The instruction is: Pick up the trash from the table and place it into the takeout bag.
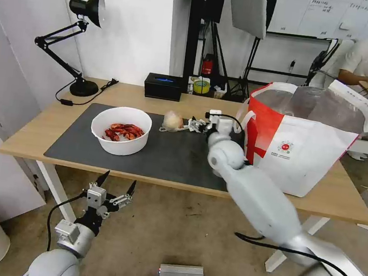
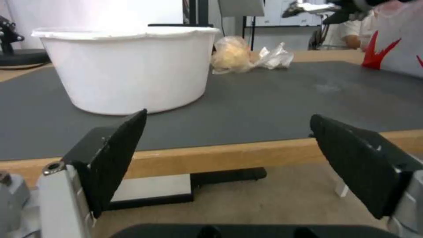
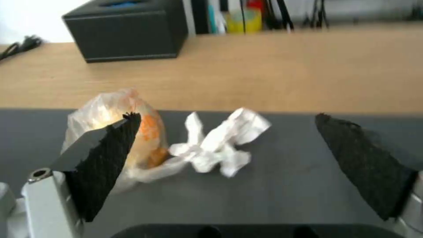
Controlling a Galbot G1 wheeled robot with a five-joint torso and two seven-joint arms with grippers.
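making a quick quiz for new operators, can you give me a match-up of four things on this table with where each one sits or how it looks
Things:
1. bowl
2. wrapped ball
3. takeout bag
4. left gripper

Places or states:
A. open, below the table's front edge
B. standing at the right end of the table
C. holding red shells, on the left part of the mat
D. beside the crumpled tissue, in front of the open right gripper

Pairs: 1-C, 2-D, 3-B, 4-A

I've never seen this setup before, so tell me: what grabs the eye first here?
The big white and red bag standing on the table's right end, foil lining open. Next, the white bowl of red shells on the grey mat. The right gripper hangs open over a tissue beside a wrapped ball; the left gripper waits open below the table edge.
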